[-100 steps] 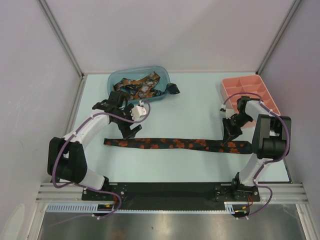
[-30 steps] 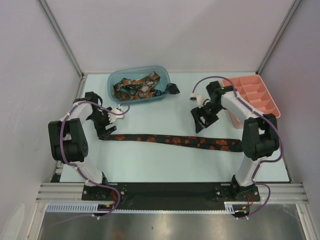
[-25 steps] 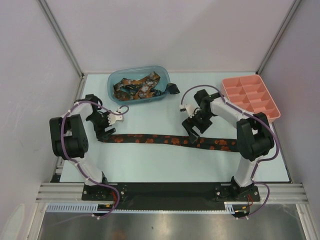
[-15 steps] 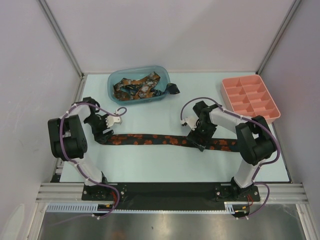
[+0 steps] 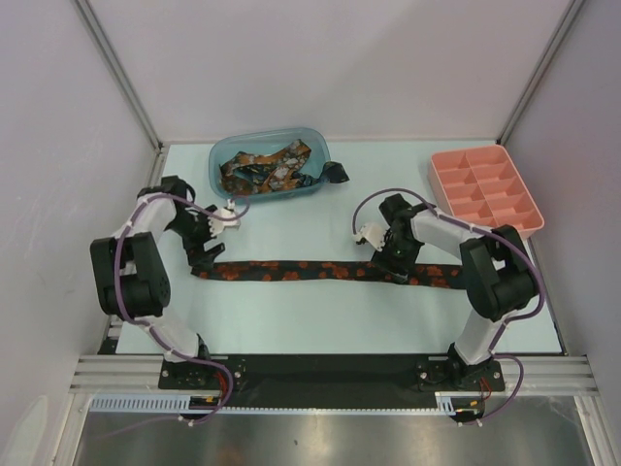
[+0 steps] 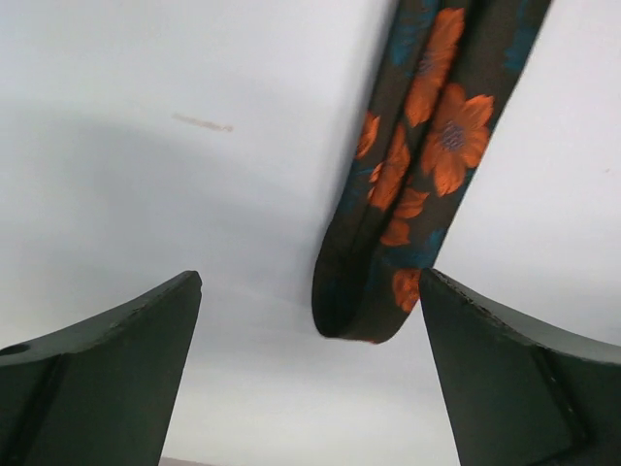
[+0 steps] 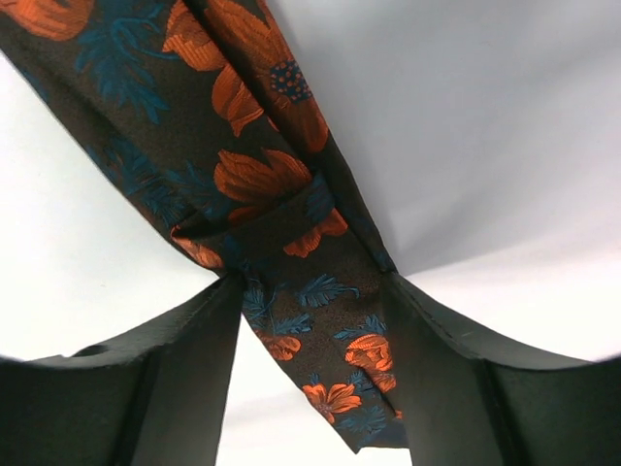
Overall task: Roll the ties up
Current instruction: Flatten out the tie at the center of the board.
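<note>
One tie (image 5: 301, 270) lies flat: right pincer (image 7: 312, 291) is releasing the bunched fabric in its jaws; left pincer (image 6: 310, 283) stands spread wide, the tie's folded end lying between its jaws.

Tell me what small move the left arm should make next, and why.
Probably close the left gripper on the end of the tie. Its fingers stand open with that folded-looking end lying between them, while the right gripper is releasing the tie farther along, so a grip here would likely let rolling start.
</note>
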Controlling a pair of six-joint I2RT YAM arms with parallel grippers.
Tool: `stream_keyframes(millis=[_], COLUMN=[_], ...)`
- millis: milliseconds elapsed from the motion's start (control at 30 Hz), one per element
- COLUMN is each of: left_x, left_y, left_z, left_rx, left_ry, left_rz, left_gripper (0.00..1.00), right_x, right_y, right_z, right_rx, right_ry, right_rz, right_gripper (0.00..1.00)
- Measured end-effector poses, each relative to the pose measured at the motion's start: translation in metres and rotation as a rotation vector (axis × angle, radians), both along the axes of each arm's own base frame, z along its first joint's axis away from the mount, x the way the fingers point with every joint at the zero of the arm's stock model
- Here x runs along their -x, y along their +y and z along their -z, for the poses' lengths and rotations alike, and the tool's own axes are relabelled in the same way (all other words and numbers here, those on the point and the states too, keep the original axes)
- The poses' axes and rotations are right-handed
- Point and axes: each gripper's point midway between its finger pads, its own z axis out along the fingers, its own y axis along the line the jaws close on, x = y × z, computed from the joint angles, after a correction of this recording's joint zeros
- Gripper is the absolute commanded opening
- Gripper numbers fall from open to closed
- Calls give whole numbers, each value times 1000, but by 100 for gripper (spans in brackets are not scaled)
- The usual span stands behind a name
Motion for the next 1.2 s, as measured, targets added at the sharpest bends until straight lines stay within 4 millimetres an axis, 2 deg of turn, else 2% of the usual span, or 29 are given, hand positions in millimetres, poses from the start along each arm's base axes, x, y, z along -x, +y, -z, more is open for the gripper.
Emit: stream_keyframes(millis=[67,200,300,367,433,467,567,667,767,867,933,1033,1067,1100,1133,1167,1200], left_x=[10,39,42,35,28,25,22,14,12,14,14,12,12,12,11,11,11], left_y=[-11,-34,-39,-41,-42,-43,-47,-50,-53,-56,-58,-62,-62,-63,-63,-63,-64], left_z=[-1,13,23,26,30,33,43,41,40,37,33,27,26,25,24,23,23], left_rx=[-1,-3,-14,-25,-33,-35,-39,-37,-26,-7,7,26,32,34,35,37,42], left_ry=[-7,28,25,2,-15,-18,-8,-23,-28,-19,-14,-9,-5,-2,-4,-3,-2], left_rz=[47,147,186,205,213,222,240,249,250,250,250,237,229,219,215,209,206], left_gripper=[100,99,98,91,84,74,56,51,48,47,42,26,26,37,53,75,83], right_x=[1,1,2,-4,-14,-19,-33,-48,-55,-49,-42,-37,-36,-35,-35,-36,-37], right_y=[0,3,11,24,40,50,79,109,134,152,163,178,183,189,195,200,205], right_z=[-1,-5,-15,-29,-45,-53,-77,-90,-87,-78,-76,-78,-80,-81,-81,-81,-80], right_rx=[-6,-37,-105,-181,-265,-313,-453,-580,-655,-680,-689,-714,-724,-732,-739,-744,-745], right_ry=[-1,0,15,7,-5,-13,-7,33,100,169,206,225,226,227,226,224,218], right_rz=[-6,5,26,41,65,80,139,208,270,297,303,295,291,286,280,275,268], right_gripper=[79,88,89,89,88,84,81,78,73,71,70,68,70,72,74,77,77])
